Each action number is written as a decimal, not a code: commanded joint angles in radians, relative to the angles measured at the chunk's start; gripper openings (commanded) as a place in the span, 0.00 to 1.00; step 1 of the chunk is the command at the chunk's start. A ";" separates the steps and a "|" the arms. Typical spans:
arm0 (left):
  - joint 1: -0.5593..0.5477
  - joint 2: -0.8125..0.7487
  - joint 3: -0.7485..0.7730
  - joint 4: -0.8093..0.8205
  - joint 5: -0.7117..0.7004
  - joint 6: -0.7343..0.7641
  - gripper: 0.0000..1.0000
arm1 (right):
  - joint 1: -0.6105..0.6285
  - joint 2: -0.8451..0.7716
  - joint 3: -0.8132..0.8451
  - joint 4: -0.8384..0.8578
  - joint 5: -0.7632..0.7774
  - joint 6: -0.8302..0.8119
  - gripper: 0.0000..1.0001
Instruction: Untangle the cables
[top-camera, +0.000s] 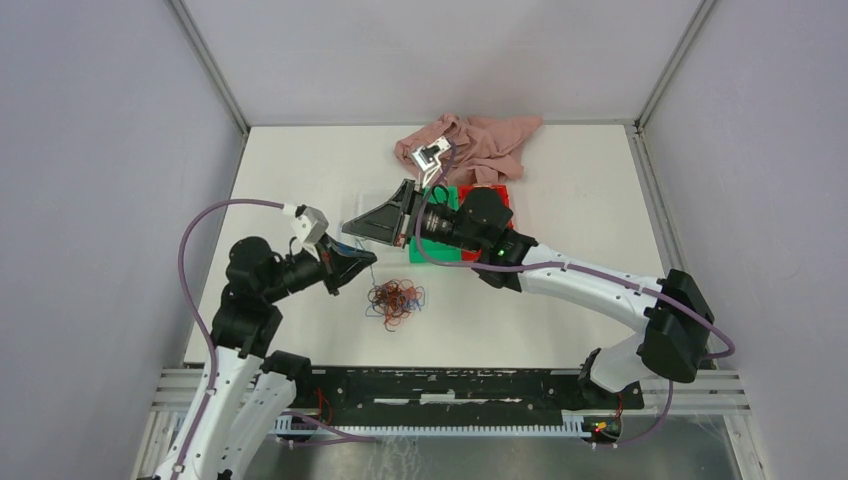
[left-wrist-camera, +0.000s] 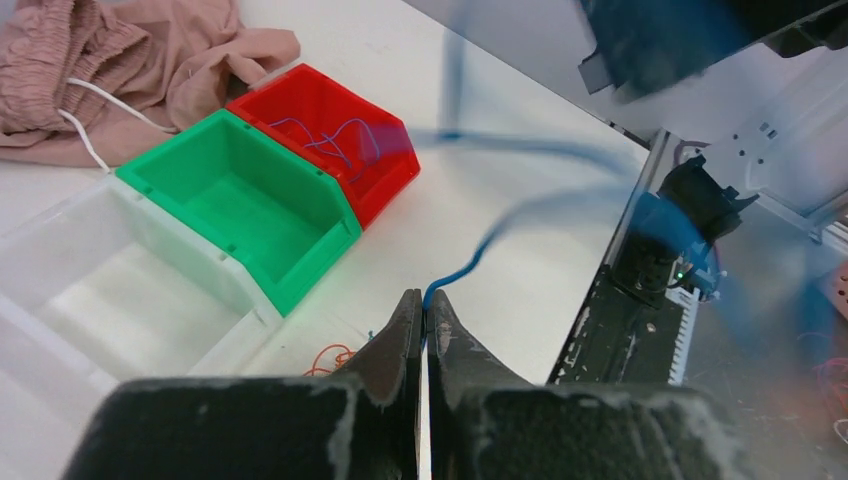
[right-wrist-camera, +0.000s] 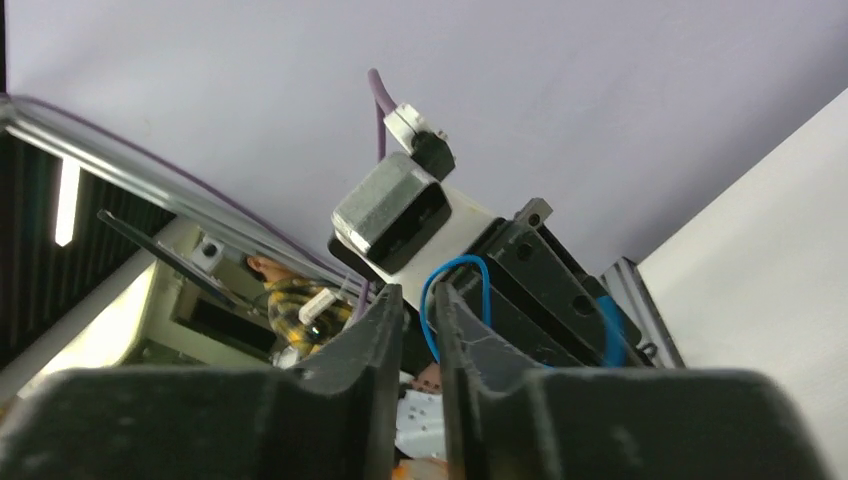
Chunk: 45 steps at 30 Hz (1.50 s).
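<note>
Fingers of left gripper (left-wrist-camera: 424, 299) pressed together on blue cable (left-wrist-camera: 478, 252): we see this from left wrist and overhead view. Right wrist shows right gripper (right-wrist-camera: 420, 297) slightly parted, blue cable looping at gap. Overhead, we find orange-and-dark tangle (top-camera: 395, 298) on white table (top-camera: 500, 335), just beside left gripper. Left wrist alone shows blue strands (left-wrist-camera: 335, 140) in red bin (left-wrist-camera: 388, 185), green bin (left-wrist-camera: 312, 268) touching it, pink cloth (left-wrist-camera: 180, 60) behind. Grey walls (top-camera: 100, 150) around.
</note>
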 joint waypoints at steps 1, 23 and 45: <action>-0.002 0.005 0.073 0.055 0.079 -0.100 0.03 | -0.049 -0.049 -0.029 0.024 -0.130 -0.024 0.39; -0.003 0.049 0.257 0.046 0.091 -0.094 0.03 | 0.001 -0.165 -0.306 -0.179 -0.136 -0.885 0.64; -0.003 0.135 0.441 0.102 0.096 -0.134 0.03 | 0.061 0.279 -0.163 0.095 0.105 -0.714 0.42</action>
